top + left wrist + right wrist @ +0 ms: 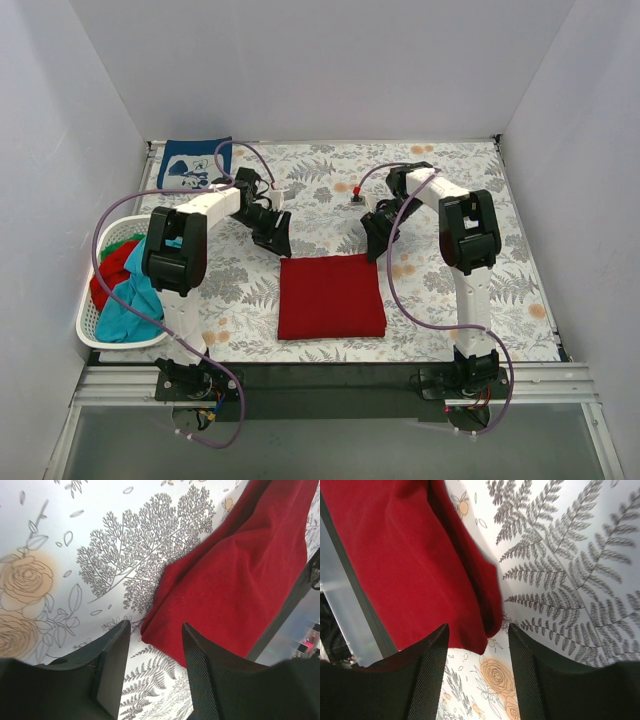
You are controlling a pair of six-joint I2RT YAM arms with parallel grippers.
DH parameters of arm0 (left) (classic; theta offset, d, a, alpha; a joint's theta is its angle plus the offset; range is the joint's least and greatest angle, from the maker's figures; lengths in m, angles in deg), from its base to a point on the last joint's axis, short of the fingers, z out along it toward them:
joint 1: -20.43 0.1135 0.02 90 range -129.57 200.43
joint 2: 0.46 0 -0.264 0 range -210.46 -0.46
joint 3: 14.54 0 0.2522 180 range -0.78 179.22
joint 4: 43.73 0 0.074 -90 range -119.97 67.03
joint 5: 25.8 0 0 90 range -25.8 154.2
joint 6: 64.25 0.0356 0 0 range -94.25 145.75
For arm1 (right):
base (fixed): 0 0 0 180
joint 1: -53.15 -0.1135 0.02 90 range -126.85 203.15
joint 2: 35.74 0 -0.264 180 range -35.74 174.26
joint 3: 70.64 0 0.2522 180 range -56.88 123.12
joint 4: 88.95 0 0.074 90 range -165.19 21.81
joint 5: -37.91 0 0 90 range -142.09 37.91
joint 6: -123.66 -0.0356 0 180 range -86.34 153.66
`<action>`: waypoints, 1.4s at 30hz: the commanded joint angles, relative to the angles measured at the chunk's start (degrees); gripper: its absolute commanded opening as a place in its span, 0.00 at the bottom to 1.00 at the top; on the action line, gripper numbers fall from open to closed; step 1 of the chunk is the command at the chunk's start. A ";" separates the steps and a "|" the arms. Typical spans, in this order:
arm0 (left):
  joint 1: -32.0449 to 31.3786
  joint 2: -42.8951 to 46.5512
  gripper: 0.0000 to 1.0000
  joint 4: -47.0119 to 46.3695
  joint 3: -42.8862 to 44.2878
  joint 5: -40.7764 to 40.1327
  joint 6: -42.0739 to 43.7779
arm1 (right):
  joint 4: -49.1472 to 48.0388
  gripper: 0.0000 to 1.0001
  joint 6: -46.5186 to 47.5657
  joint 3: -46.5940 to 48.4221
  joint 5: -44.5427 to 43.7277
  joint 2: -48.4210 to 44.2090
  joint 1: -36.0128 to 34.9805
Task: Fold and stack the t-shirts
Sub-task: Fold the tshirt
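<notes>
A dark red t-shirt (332, 296) lies folded into a square near the front middle of the table. It also shows in the left wrist view (240, 575) and the right wrist view (415, 555). My left gripper (277, 240) is open and empty, just above the shirt's far left corner. My right gripper (373, 238) is open and empty, just above its far right corner. A folded navy blue t-shirt with white print (195, 163) lies at the far left corner. Red (110, 272), teal (130, 305) and green (122, 240) shirts fill the basket.
A white laundry basket (92, 320) stands at the left edge of the floral table cloth (450, 290). The red cable plug of my right gripper's wrist camera shows above the table. White walls enclose the table on three sides.
</notes>
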 commanded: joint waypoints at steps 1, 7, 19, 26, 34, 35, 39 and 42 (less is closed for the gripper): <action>0.04 0.87 0.43 0.86 -1.05 2.53 0.47 | 1.44 0.53 2.52 -1.44 0.74 -1.30 0.10; 0.04 -1.14 0.28 0.16 -1.05 3.32 -0.84 | 1.36 0.15 1.91 0.14 0.74 0.28 0.44; 3.38 -7.39 0.00 -4.14 7.03 -1.60 -3.74 | 0.57 0.01 -2.75 11.55 -2.06 5.99 5.89; 4.09 -12.14 0.00 -5.90 14.76 -4.41 -5.24 | -3.21 0.01 -5.82 16.57 -3.57 8.36 7.48; 4.96 -14.34 0.19 -5.64 23.55 -2.40 -6.64 | -5.41 0.46 -8.73 21.32 -3.22 6.79 7.83; 5.23 -12.25 0.27 -5.90 23.21 -1.44 -8.04 | -5.50 0.50 -8.90 21.32 -2.60 4.61 8.44; 6.20 -4.61 0.47 -11.43 17.95 3.14 -12.88 | -6.20 0.70 -10.30 18.18 3.61 -1.38 8.71; 5.94 -0.38 0.61 -15.20 13.55 9.54 -19.00 | -7.08 0.90 -12.58 15.36 8.64 -4.72 7.92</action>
